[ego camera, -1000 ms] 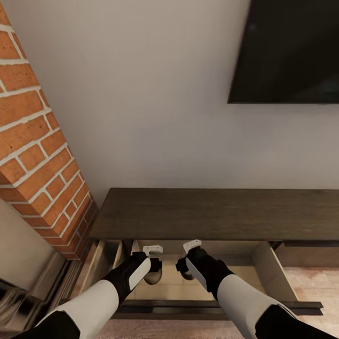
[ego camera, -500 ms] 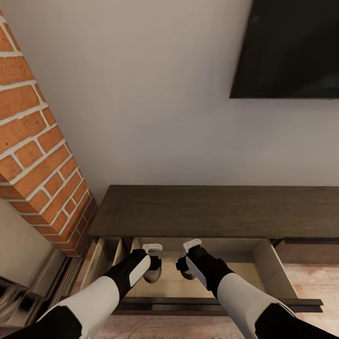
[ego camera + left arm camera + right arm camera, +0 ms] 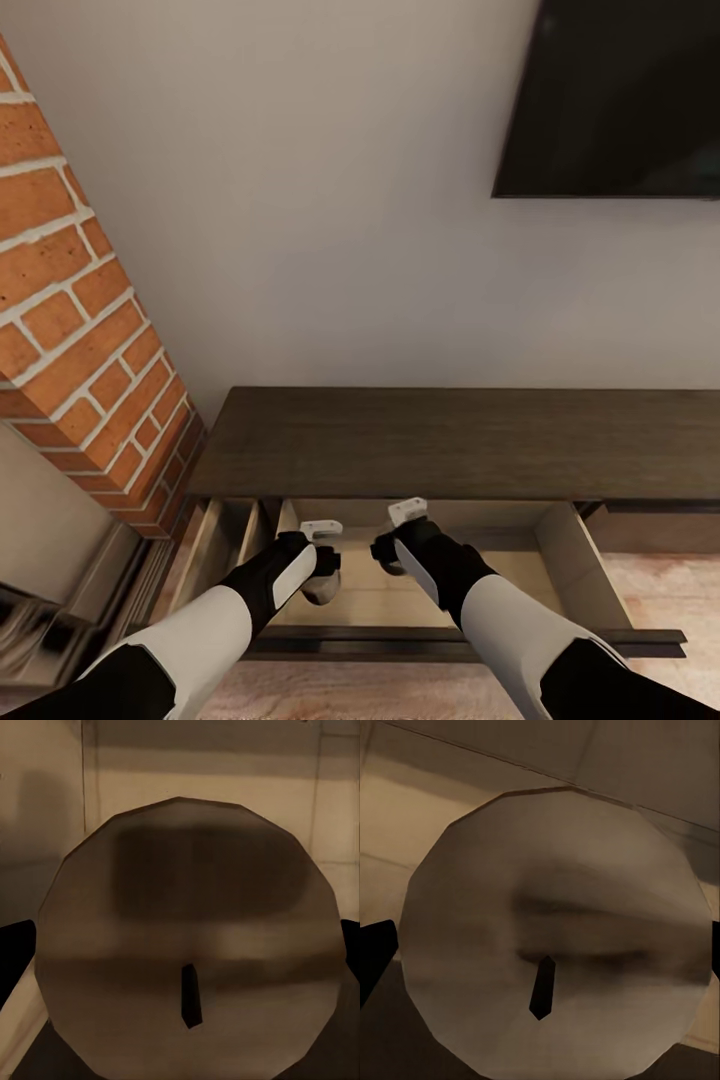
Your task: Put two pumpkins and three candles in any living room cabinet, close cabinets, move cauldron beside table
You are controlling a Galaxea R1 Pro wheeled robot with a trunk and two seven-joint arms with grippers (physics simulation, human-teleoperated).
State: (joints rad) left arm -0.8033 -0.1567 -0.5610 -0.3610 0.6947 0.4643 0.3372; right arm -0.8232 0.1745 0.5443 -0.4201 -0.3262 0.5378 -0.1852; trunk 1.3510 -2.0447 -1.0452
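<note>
The cabinet (image 3: 460, 445) is a long low dark-brown unit whose drawer (image 3: 560, 560) stands pulled open, showing a pale inside. Over that open drawer my left gripper (image 3: 322, 580) is shut on a tan candle (image 3: 318, 593). In the left wrist view this candle (image 3: 187, 952) is a round top with a dark wick, held between black fingers (image 3: 15, 960). Just to the right, my right gripper (image 3: 390, 560) is shut on a second candle (image 3: 555, 945), its wick also facing the camera. The pumpkins, cauldron and table are out of view.
A red brick fireplace column (image 3: 70, 330) rises at the left, with a metal-looking surround (image 3: 60, 590) below it. A dark screen (image 3: 620, 100) hangs on the pale wall above the cabinet. The drawer's dark front panel (image 3: 460, 640) lies near my forearms. Reddish flooring (image 3: 670, 590) shows at the right.
The whole view has shifted a little, so the camera moved. Both grippers stay shut on their candles over the open drawer, sitting slightly lower against the cabinet's front edge.
</note>
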